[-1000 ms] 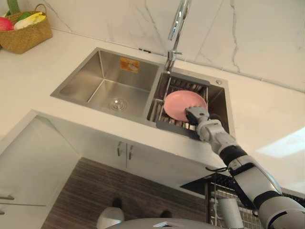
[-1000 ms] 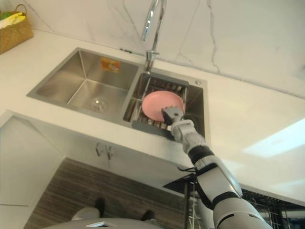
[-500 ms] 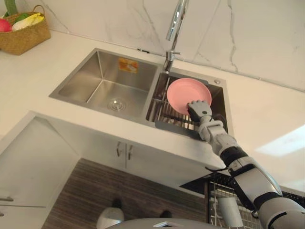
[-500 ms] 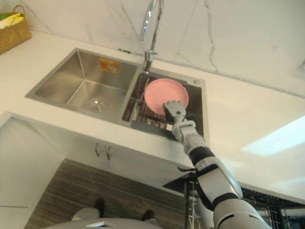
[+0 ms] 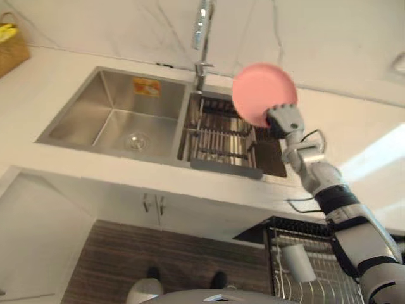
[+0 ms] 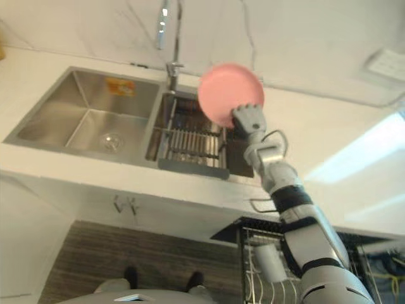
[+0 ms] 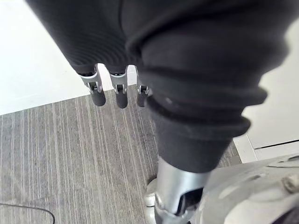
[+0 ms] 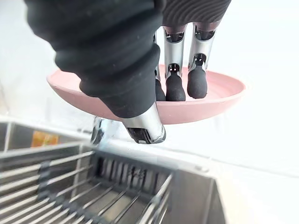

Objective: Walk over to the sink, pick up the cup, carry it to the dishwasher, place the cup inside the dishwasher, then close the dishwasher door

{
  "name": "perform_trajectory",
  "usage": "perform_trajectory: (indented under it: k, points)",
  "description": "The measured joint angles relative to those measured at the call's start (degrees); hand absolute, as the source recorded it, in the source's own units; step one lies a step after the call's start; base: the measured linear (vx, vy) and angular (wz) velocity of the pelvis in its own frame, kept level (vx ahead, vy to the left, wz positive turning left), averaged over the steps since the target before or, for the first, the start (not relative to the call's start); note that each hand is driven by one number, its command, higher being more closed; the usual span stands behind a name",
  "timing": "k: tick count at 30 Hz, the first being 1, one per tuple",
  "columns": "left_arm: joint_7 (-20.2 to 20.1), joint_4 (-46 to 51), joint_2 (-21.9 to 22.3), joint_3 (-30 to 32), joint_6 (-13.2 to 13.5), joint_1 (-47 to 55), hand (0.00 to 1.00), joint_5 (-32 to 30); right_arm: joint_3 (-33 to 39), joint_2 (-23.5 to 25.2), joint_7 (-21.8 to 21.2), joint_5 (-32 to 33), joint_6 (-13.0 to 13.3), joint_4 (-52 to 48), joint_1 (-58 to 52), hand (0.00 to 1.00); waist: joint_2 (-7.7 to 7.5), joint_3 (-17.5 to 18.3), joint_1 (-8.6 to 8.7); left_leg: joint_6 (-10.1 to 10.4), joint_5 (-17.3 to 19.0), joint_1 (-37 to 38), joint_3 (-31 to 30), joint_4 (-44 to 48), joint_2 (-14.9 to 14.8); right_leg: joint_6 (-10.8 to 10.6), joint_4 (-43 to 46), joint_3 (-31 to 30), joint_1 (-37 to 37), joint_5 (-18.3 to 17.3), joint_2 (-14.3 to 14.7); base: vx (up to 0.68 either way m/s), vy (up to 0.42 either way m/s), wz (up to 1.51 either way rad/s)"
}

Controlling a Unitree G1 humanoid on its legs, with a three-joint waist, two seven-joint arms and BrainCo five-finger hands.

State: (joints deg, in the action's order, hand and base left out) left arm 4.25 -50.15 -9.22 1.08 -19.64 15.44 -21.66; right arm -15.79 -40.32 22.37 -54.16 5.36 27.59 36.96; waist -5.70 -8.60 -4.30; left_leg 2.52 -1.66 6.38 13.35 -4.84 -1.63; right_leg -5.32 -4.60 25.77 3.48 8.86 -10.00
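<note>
A round pink plate (image 5: 264, 94) was held tilted in the air by the right hand (image 5: 283, 119). It was pinched at its rim, with the fingers (image 8: 196, 81) curled inside the dish and the thumb beneath. It was raised above the grey wire dish rack (image 5: 221, 136) in the right basin of the stainless steel double sink (image 5: 114, 117), which was set in the white bench (image 5: 354, 145). No cup was gripped; a white cup (image 5: 297, 263) could be seen in the wire dishwasher basket (image 5: 329, 278) below. The left hand (image 7: 117, 88) hung over the grey wood-grain floor (image 7: 70, 154), fingers relaxed and holding nothing.
</note>
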Motion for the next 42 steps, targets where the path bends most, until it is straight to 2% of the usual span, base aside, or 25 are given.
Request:
perform_trajectory:
  k: [3, 8, 11, 15, 17, 22, 28, 30, 34, 38, 42]
  points:
    - [-0.92, -0.13, -0.56, -0.06, -0.04, 0.22, 0.00, -0.11, 5.23, -3.69, -1.29, 3.32, 0.79, -8.42, -4.75, 1.00, -0.88, 0.72, 1.53, -0.18, 0.51, 0.32, 3.48, 0.01, -0.22, 0.22, 0.01, -2.58, -1.48, 0.41, 0.36, 0.00, 0.015, -0.49]
    - [-1.14, -1.35, -1.14, -1.22, -0.35, 1.16, 0.00, -1.31, 12.85, -6.02, -5.67, 7.19, 2.08, -17.50, -14.95, 1.00, -2.14, 3.14, 4.38, -0.07, 1.70, 0.79, 8.27, 0.00, -0.28, 0.31, 0.02, -7.17, -3.50, 0.48, 0.87, -0.01, 0.007, -0.51]
    - [-1.49, -2.34, -1.00, -1.31, -0.93, 1.42, 0.00, -2.26, 15.34, -7.92, -9.72, 9.19, 3.35, -20.41, -20.51, 1.00, -2.14, 3.44, 6.00, 0.26, 2.70, 2.03, 10.67, 0.00, -0.13, 0.31, 0.47, -9.66, -3.95, 0.27, 1.04, -0.01, 0.013, -0.44]
    - [-2.10, -2.65, -1.01, -1.32, -1.85, 1.61, 0.00, -2.25, 18.96, -8.06, -13.01, 11.42, 3.51, -22.80, -25.33, 1.00, -2.06, 4.20, 7.17, 0.31, 3.37, 2.70, 13.46, 0.01, 0.16, 0.28, 2.25, -12.63, -5.80, -0.19, 1.05, 0.00, 0.016, -0.38]
    - [-2.10, -3.03, -1.01, -1.32, -2.30, 2.02, 0.00, -2.20, 21.30, -8.07, -14.76, 12.22, 3.46, -24.72, -28.81, 1.00, -2.00, 4.72, 8.28, 0.21, 3.91, 3.35, 14.19, 0.04, 0.36, 0.17, 2.38, -13.47, -5.82, -0.31, 1.04, 0.02, 0.015, -0.22]
    - [-2.16, -3.48, -1.00, -1.30, -3.56, 2.63, 0.00, -2.04, 25.87, -8.06, -17.44, 14.05, 4.53, -27.26, -34.95, 1.00, -1.69, 5.99, 9.22, 0.27, 4.83, 4.56, 16.42, 0.37, 0.72, 0.67, 4.11, -15.96, -7.43, -0.61, 1.25, 0.06, 0.018, -0.29]
    - [-2.16, -4.67, -0.93, -1.20, -4.46, 2.71, 0.00, 0.96, 28.29, -6.82, -20.70, 14.17, 4.35, -28.87, -43.00, 1.00, -1.05, 6.36, 9.96, 0.16, 5.90, 5.57, 16.90, 0.38, 0.82, 0.99, 5.00, -15.95, -7.37, -1.58, 1.28, 0.03, 0.007, -0.08]
    - [-2.15, -4.68, -0.92, -1.17, -4.56, 3.41, 0.00, 1.28, 29.66, -3.75, -20.77, 14.18, 4.03, -28.70, -44.85, 1.00, -0.71, 6.45, 10.51, 0.28, 6.35, 5.93, 16.84, 0.38, 0.81, 1.15, 5.88, -15.74, -7.48, -2.34, 1.19, 0.00, 0.000, 0.00]
    - [-2.14, -4.69, -0.92, -1.04, -4.97, 3.76, 0.00, 1.28, 30.70, -2.04, -20.88, 14.46, 2.09, -25.91, -45.94, 1.00, 0.17, 6.55, 10.71, -0.11, 6.61, 5.95, 16.82, 0.39, 0.95, 1.14, 5.94, -15.48, -7.49, -2.59, 1.02, 0.00, 0.000, 0.00]
    - [-2.14, -4.65, -0.85, -0.97, -5.00, 3.82, 0.00, 1.28, 33.94, 1.75, -20.63, 15.63, -0.50, -20.55, -46.06, 1.00, 0.94, 6.44, 10.71, -0.12, 7.01, 5.96, 16.38, 0.40, 0.88, 0.91, 6.57, -14.54, -7.49, -3.18, 0.83, 0.03, 0.017, 0.06]
    - [-2.19, -4.40, -0.77, -0.97, -5.02, 3.79, 0.00, 1.28, 34.72, 2.20, -20.05, 16.10, -1.81, -19.19, -46.74, 1.00, 1.80, 5.73, 10.71, -0.20, 8.44, 5.58, 16.29, 2.34, 0.60, 0.56, 7.68, -13.97, -7.50, -3.99, 0.44, 0.04, 0.019, 0.01]
